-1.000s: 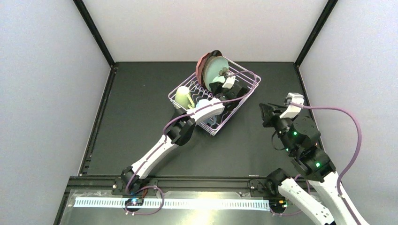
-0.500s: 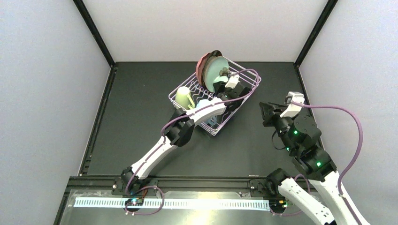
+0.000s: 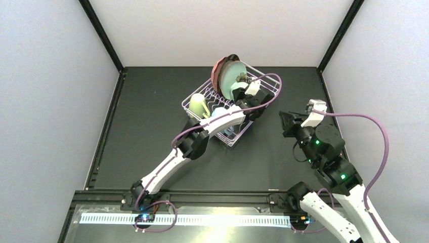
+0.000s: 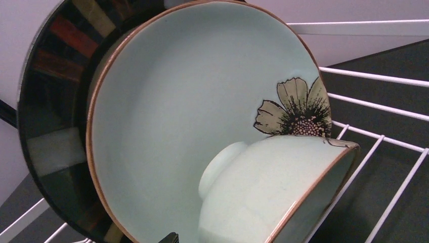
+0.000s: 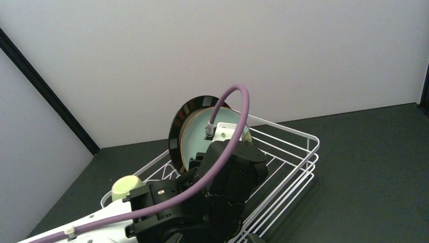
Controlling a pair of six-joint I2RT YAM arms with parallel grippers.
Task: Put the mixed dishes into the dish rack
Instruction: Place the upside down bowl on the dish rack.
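The white wire dish rack stands mid-table. At its far end the mint flowered plate stands upright in front of the dark-rimmed plate, with a pink plate behind them. The pale-green bowl lies on its side, its foot leaning against the flowered plate. My left gripper hovers inside the rack just before the bowl, open; one fingertip shows, apart from the bowl. A cream mug and a light-blue mug sit upside down at the rack's near-left end. My right gripper hangs open and empty to the right of the rack.
The left forearm and its purple cable cross over the rack. Black matte table surrounds the rack, walled by grey panels and black corner posts.
The left gripper has opened a little wider and let go of the pale-green bowl. The left wrist has shifted slightly up and right. The right arm has stayed put.
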